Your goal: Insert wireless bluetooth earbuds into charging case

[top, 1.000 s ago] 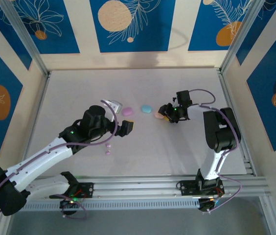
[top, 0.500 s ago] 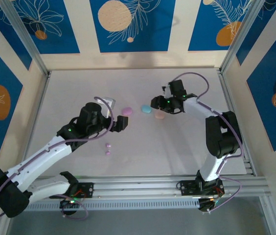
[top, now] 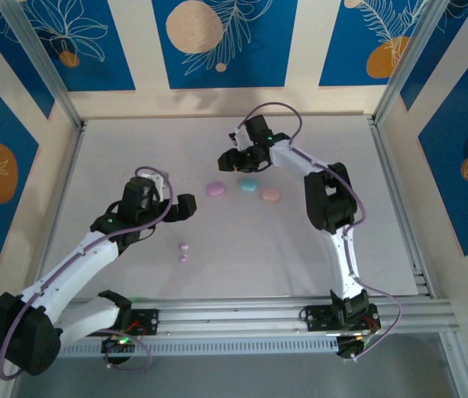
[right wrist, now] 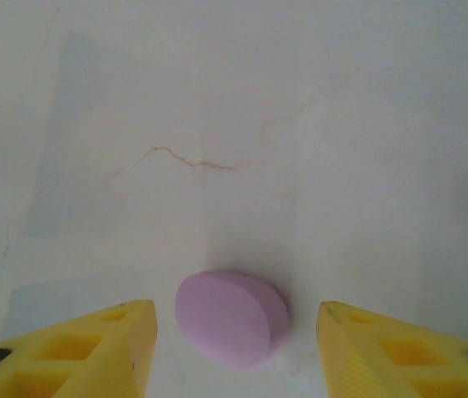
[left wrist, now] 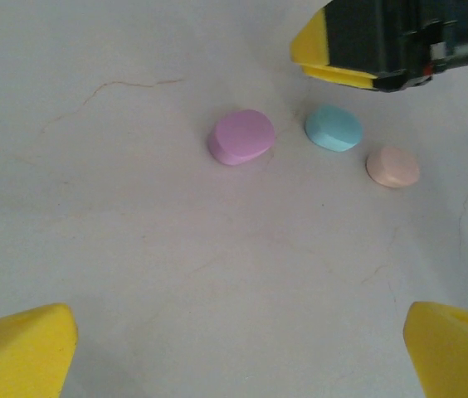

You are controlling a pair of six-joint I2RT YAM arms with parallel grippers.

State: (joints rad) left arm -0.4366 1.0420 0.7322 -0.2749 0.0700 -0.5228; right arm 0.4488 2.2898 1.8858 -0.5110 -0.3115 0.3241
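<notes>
- From above, two lilac earbuds (top: 182, 247) lie near the left gripper (top: 186, 206); the right gripper (top: 232, 160) hangs just beyond the lilac case (top: 215, 189).
- Left wrist: blue case (left wrist: 333, 128) and peach case (left wrist: 393, 167) sit beside it; own fingers wide apart, empty.
- Right wrist: fingers parted, lilac case seen between them, untouched.
</notes>
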